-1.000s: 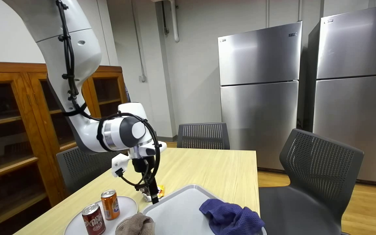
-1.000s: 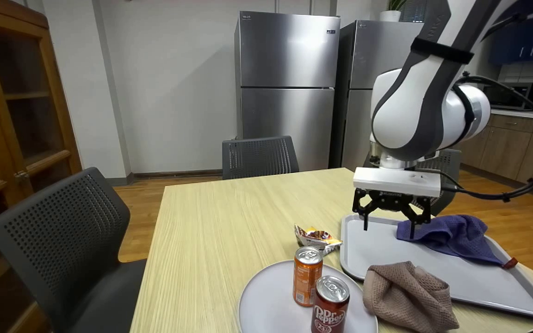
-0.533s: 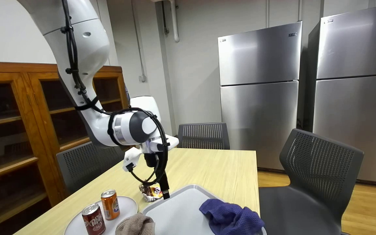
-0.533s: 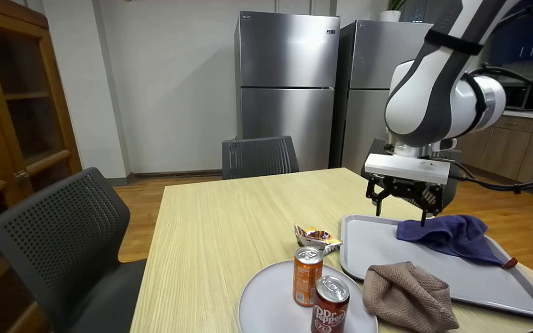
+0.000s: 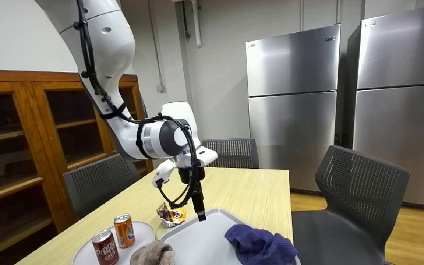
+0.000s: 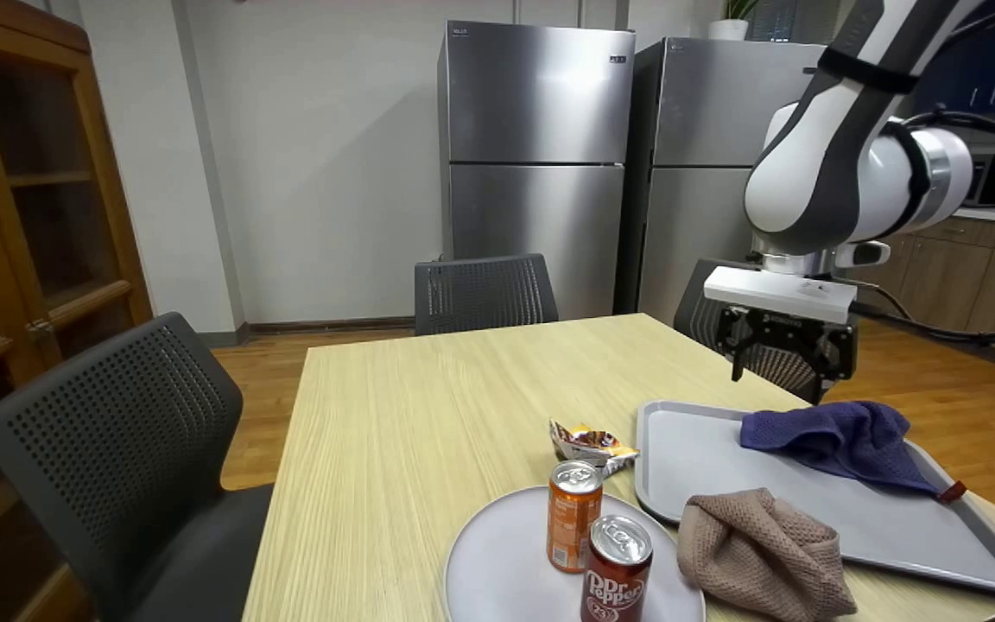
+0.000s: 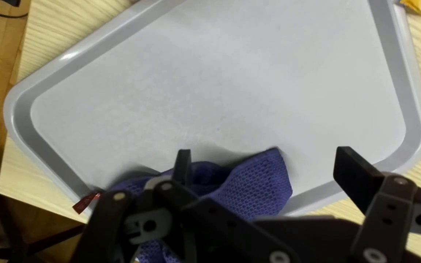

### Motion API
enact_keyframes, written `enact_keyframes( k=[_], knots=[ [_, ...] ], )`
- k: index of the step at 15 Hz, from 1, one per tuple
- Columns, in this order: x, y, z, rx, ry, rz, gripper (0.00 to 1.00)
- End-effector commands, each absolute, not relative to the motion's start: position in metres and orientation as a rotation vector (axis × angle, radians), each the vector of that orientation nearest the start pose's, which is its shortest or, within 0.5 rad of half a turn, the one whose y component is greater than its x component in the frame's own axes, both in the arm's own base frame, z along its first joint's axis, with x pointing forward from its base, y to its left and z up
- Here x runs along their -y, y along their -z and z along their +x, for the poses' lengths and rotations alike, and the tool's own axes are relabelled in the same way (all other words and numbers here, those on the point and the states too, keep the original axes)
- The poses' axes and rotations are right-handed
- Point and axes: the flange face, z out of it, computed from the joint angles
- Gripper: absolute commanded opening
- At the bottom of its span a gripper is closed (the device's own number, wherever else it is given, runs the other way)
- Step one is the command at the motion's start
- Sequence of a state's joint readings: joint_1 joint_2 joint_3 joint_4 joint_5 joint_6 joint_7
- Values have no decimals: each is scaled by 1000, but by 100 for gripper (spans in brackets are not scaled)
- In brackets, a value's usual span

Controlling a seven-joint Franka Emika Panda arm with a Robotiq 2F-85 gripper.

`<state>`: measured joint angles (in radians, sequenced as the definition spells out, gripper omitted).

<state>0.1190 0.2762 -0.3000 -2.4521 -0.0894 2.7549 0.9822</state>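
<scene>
My gripper [image 7: 264, 153] hangs open above the grey tray [image 5: 204, 241], its fingers wide apart with nothing between them. Nearest to it is a purple waffle-weave cloth [image 7: 258, 182], crumpled on the tray and partly covered by the gripper's linkage in the wrist view. A small red tag [image 7: 86, 202] sticks out at the cloth's end. In an exterior view the gripper [image 6: 776, 378] stands over the tray's far side, behind the cloth [image 6: 839, 441] and apart from it. A brown cloth [image 6: 765, 553] lies bunched at the tray's near edge, beside the plate.
A round plate [image 6: 489, 561] carries an orange can [image 6: 573, 527] and a Dr Pepper can [image 6: 614, 579], both upright. An opened snack wrapper [image 5: 171, 215] lies by the tray's corner. Dark chairs [image 5: 352, 206] stand round the wooden table [image 6: 411, 415]; refrigerators [image 5: 293, 110] are behind.
The arm has moved right and upward in both exterior views, away from the snack wrapper, which now shows fully. The jaws have stayed open, and the objects on the table have not moved.
</scene>
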Motion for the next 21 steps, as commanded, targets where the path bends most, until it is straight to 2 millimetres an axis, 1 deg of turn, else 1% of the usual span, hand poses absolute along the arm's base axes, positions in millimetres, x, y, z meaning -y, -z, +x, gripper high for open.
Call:
enact_keyframes(
  k=[1, 4, 5, 13, 17, 21],
  knots=[
    [102, -210, 481, -1768, 93, -2705, 100],
    [108, -210, 480, -1799, 71, -2694, 100],
    [106, -200, 480, -1752, 105, -2724, 100],
    [111, -198, 481, -1777, 87, -2717, 100],
    [132, -192, 483, -1870, 77, -2660, 100],
    [162, -187, 484, -1981, 108, -2587, 100]
  ],
)
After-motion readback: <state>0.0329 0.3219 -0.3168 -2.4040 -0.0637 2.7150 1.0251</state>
